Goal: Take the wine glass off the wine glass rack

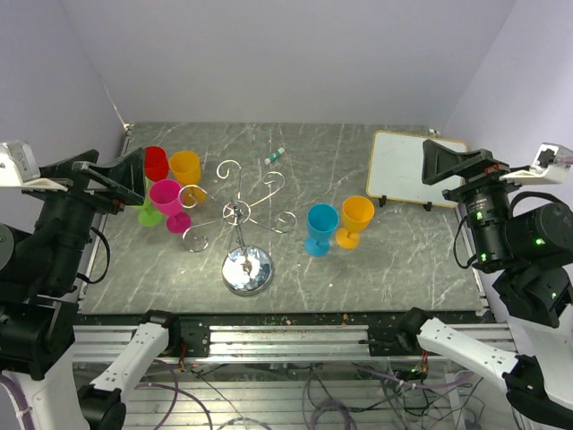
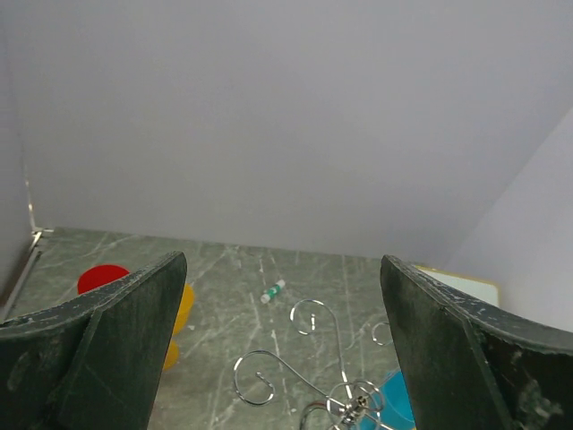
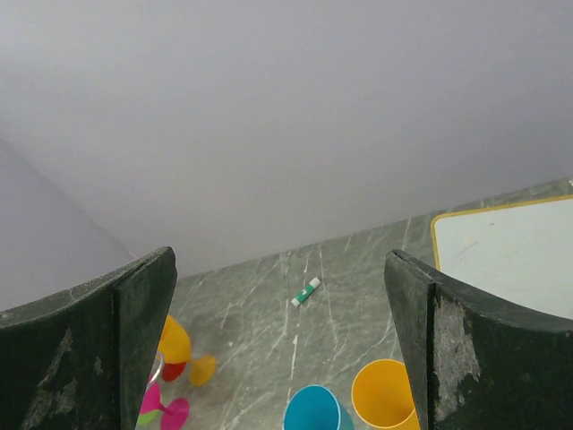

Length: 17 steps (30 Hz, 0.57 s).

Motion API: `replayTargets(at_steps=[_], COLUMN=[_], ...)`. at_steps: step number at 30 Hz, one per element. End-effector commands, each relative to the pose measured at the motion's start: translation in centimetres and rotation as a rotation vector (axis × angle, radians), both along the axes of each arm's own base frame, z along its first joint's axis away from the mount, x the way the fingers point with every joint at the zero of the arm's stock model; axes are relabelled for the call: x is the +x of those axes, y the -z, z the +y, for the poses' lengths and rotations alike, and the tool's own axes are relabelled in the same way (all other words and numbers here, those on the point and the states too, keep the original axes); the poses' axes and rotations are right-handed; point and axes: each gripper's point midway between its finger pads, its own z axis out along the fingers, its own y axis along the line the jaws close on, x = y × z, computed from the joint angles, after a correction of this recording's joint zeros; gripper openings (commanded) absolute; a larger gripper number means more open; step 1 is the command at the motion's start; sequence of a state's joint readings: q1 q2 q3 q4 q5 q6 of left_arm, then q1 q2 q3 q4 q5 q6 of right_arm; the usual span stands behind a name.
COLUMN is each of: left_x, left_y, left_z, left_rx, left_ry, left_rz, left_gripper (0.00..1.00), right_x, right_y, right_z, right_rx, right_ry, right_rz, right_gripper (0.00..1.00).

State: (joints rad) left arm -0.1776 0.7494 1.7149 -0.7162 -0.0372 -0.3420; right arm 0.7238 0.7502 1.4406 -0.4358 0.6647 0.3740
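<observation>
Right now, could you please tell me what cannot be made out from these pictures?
- Green glass: top view, largely hidden by the pink glass.
- Wine glass rack base: left wrist view, cut off by the bottom edge.
- Blue glass stem: right wrist view, cut off by the bottom edge.
- Small green-and-white stick: too small in every view to identify.

On the marble table (image 1: 394, 278) stand the wine glass rack (image 1: 247, 270), coloured wine glasses (image 1: 320, 226), whiteboard (image 1: 407, 166) and marker (image 1: 275, 156).
</observation>
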Motion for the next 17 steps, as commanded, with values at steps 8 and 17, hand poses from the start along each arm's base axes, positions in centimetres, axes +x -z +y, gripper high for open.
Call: replayTargets(at_steps=[8, 17], left_x=[0.3, 0.5], left_y=[0.0, -0.3], left_z=[1.3, 0.8], left_rx=[0.053, 0.035], left_ry=[-0.076, -0.051], left_rz=[0.016, 0.004], left_gripper=[0.99, 1.00], right_x=[-0.9, 0.4], right_y=[-0.5, 0.6], right_z=[0.4, 0.5], right_rx=[-0.059, -0.045], right_ry=[-0.055, -0.007], right_rz=[-0.067, 0.008], right_gripper=[1.00, 1.00])
